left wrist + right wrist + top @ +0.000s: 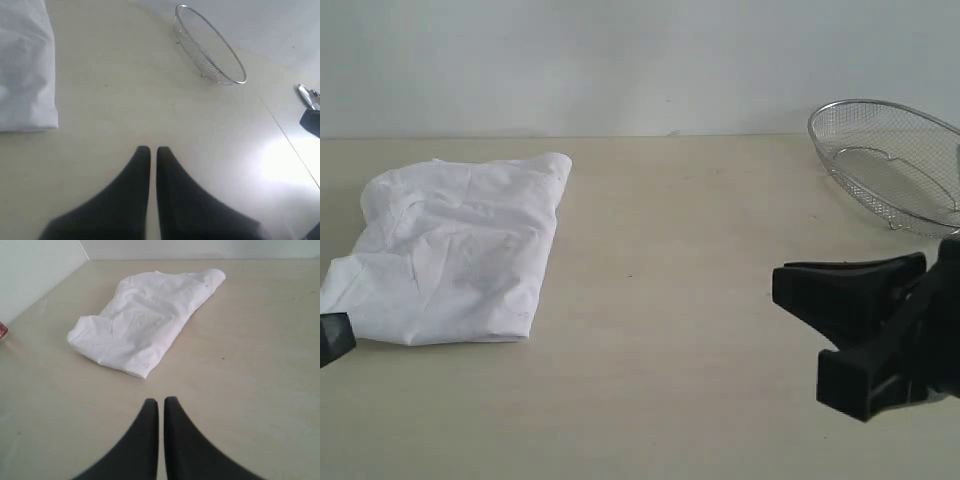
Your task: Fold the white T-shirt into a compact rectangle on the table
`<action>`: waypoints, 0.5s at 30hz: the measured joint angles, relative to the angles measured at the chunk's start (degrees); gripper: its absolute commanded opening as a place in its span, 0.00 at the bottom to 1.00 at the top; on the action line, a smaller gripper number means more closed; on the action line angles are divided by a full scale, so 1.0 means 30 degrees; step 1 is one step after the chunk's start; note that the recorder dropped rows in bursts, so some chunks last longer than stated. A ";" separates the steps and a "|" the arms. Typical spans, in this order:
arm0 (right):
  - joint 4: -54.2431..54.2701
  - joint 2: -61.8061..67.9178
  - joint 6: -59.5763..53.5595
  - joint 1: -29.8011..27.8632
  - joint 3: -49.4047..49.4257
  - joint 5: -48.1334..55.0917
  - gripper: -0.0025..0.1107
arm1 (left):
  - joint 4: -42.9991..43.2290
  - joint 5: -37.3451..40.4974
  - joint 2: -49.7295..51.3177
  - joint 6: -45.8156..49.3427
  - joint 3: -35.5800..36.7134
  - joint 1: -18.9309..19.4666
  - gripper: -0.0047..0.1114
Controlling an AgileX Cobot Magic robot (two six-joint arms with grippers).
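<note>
The white T-shirt lies folded into a rumpled, roughly rectangular bundle on the left of the pale table; no lettering shows. It also appears in the right wrist view and at the edge of the left wrist view. My left gripper is shut and empty over bare tabletop, apart from the shirt; only its tip shows at the exterior view's left edge. My right gripper is shut and empty, hovering at the right, well away from the shirt.
A silver wire-mesh basket stands at the back right of the table, also seen in the left wrist view. A wall runs behind the table's far edge. A small metal object sits beyond the table's side edge.
</note>
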 measured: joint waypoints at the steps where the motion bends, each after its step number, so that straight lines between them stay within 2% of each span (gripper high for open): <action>1: -0.0013 0.0000 -0.0085 0.0000 0.0000 0.0134 0.02 | -0.0278 -0.0224 0.0000 0.0347 0.0030 0.0000 0.08; 8: -0.0142 0.0000 -0.0526 0.0000 0.0000 0.0333 0.02 | -0.0714 -0.1415 0.0000 0.1231 0.0387 0.0000 0.08; 12: -0.0142 0.0000 -0.0526 0.0000 0.0000 0.0404 0.02 | -0.2121 -0.3303 0.0000 0.1392 0.2113 0.0000 0.08; 15: -0.0142 0.0000 -0.0526 0.0000 0.0000 0.0404 0.02 | -0.3405 -0.2590 0.0000 0.1433 0.2599 0.0000 0.08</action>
